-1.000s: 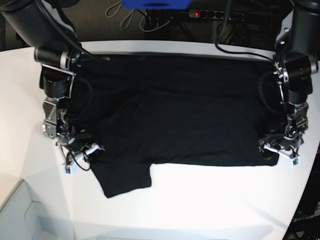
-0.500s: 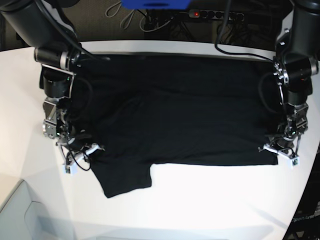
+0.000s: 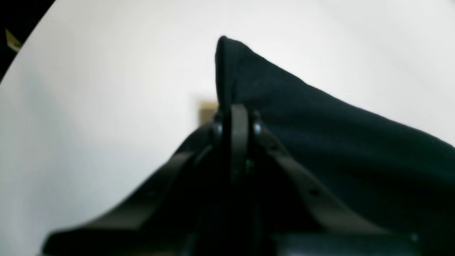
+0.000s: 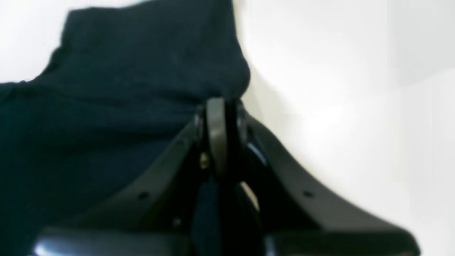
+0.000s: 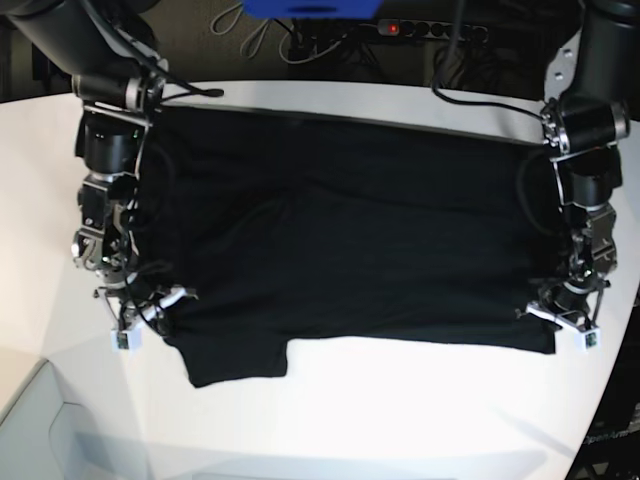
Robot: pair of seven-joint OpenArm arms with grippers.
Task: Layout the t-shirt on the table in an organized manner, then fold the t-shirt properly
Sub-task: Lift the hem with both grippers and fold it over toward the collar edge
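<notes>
Sprawling across the middle of the base view, a plain black short-sleeved cloth t-shirt (image 5: 350, 240), soft and matte, lies spread on the large smooth white tabletop (image 5: 420, 410) with its curved edge. The cloth forms a broad dark rectangle with gentle creases, and one sleeve juts out as a squarish flap toward the lower left of the frame.

At the right edge of the base view, the left gripper (image 5: 566, 316), a black angular metal claw with white tips, is pressed together on the shirt's lower right corner. Its wrist camera shows the two dark fingers (image 3: 239, 122) meeting in a narrow wedge at the centre of the frame, with a pointed peak of dark, finely woven fabric (image 3: 320, 124) rising just behind them against the pale table (image 3: 89, 106).

At the left edge of the base view, the right gripper (image 5: 140, 312), of the same black build, is likewise clamped on the shirt's hem beside the sleeve. Its wrist camera shows the fingers (image 4: 217, 124) closed at the centre of the frame, a bunched fold of soft dark cloth (image 4: 124, 89) filling the upper left, the glossy white surface (image 4: 337, 106) to the right.

Cables and a power strip (image 5: 430, 28) lie along the dark floor at the top of the base view.
</notes>
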